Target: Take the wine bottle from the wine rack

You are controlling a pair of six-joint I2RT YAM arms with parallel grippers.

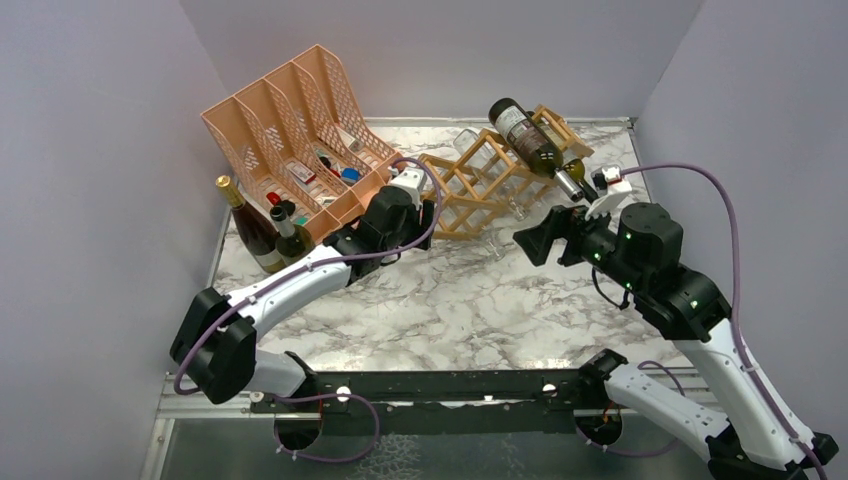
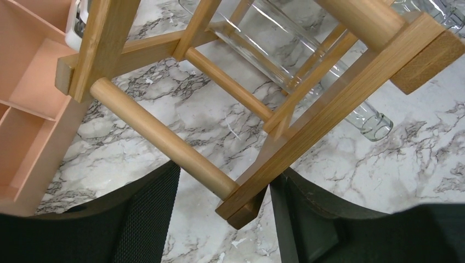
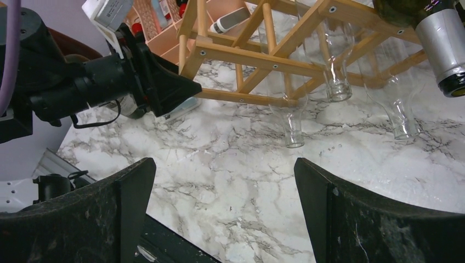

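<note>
**Rack could shift or tip as the bottle comes out**

The wine rack [image 1: 480,185] lies long and low across the marble table [image 1: 450,300], and the dark wine bottle [image 1: 530,140] rests in its right end, tilted, with the foil-capped neck pointing down towards the near side. Clear glass bottles [image 3: 334,71] sit in other openings of the rack, necks hanging just above the table.

The left gripper [image 2: 225,219] straddles the rack's near left corner, a slat end between its fingers. The jaws are partly closed around that corner, but whether they are clamped on the wood cannot be told. The right gripper [image 3: 225,213] stands wide open and empty, on the near side of the rack, with the dark bottle's neck up and to its right.

The main risk, as I judge it, is a loose brace: if the left fingers only flank the corner, pulling the bottle may drag or pivot the light rack and tip the clear bottles out. A grip on the smooth foil neck may also slip under the bottle's weight.
</note>
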